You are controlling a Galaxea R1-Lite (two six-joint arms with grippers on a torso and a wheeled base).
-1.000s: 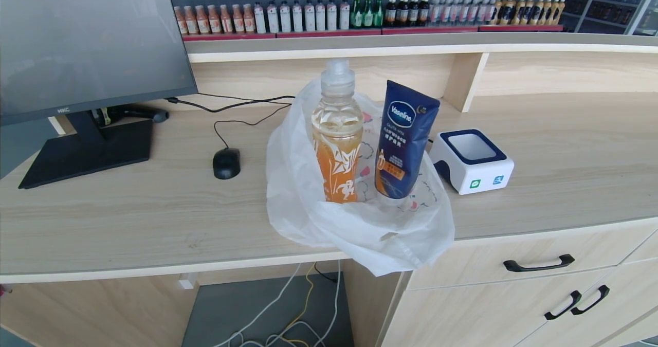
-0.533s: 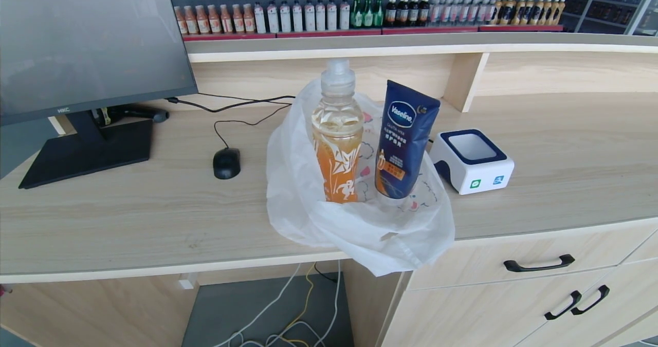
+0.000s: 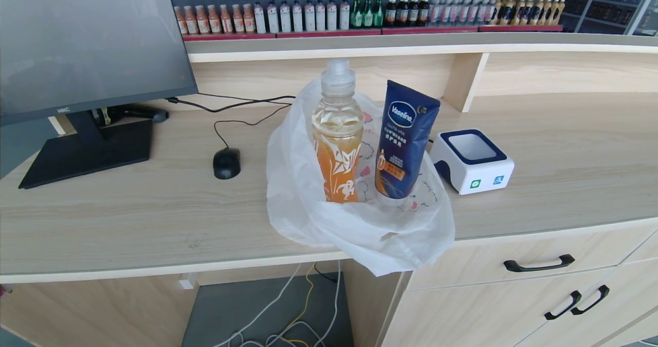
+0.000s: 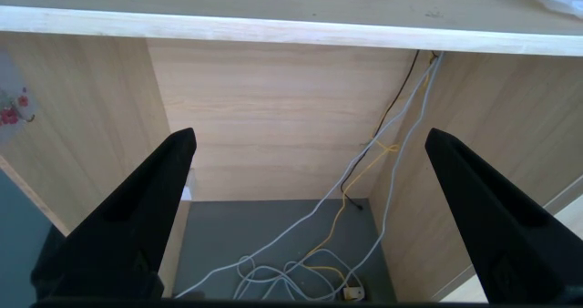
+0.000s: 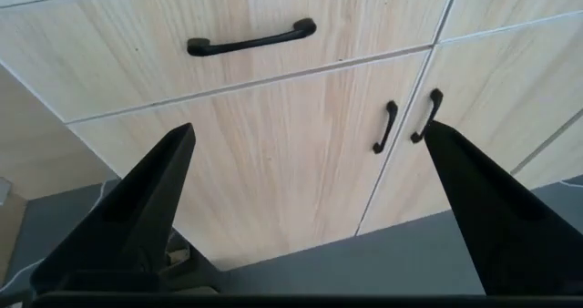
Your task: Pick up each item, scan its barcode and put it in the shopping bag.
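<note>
Found left gripper (image 4: 308, 144) with fingers spread wide apart, nothing between them, sitting below the counter (image 3: 128, 218) edge and facing the recess underneath with loose cables (image 4: 364, 208); logged monitor (image 3: 87, 38) at far left of the counter, black mouse (image 3: 226, 163) just right of its stand; saw white shopping bag (image 3: 360, 229) spread out mid-counter, front edge hanging over the counter lip; spotted orange drink bottle (image 3: 336, 141) standing upright on the bag, clear cap on; noted dark blue lotion tube (image 3: 404, 141) just right of the bottle, standing cap-down on the same bag, top leaning slightly right; couldn't tell whether bottle and tube touched; placed white-and-blue scanner box (image 3: 473, 162) just right of the bag, behind the tube's lower edge; saw row of shelf bottles (image 3: 360, 13) along the back wall; found right gripper (image 5: 310, 135) spread just as wide, also empty, low in front of the cabinet, facing a drawer handle (image 5: 251, 38) and paired door handles (image 5: 407, 121) beneath it.
</note>
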